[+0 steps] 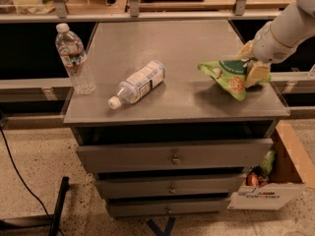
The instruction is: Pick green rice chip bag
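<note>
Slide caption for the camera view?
Hand grips green rice chip bag at right edge of cabinet top; lying bottle mid-top, standing bottle far left.

It looked like a workshop or lab: a grey metal three-drawer desk (187, 38) on a speckled floor (39, 151), an open cardboard box (263, 196) under its front right corner. At its right edge the gripper (251, 62) clasped a light-green snack bag (226, 75).

Light-green bag (222, 73); tan pincer (251, 63) gripping its end; grey table (162, 33).
</note>
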`<state>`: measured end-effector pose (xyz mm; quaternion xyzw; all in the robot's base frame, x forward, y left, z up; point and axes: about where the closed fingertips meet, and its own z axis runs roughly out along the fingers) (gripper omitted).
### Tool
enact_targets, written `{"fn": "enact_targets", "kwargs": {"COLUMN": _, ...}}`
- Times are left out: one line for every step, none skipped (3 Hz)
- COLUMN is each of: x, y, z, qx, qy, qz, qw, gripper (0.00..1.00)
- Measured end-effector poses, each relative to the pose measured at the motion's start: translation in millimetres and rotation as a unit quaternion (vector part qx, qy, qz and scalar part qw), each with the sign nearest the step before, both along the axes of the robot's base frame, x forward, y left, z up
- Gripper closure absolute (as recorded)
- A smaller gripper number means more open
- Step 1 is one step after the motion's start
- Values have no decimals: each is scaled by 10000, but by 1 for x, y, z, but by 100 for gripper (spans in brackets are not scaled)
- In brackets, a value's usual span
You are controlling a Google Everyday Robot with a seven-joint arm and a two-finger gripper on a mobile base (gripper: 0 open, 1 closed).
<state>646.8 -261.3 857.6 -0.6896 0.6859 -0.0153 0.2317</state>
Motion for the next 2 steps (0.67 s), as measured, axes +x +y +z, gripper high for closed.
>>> {"fn": "enact_targets", "kwargs": {"x": 0, "y": -3, "z": 31, "qx": 489, "qy": -349, "qz": -220, "qw": 9979, "gripper": 100}}
{"fn": "enact_targets", "kwargs": {"x": 0, "y": -3, "z": 31, "qx": 490, "qy": -349, "qz": -219, "qw": 9980, "gripper": 100}}
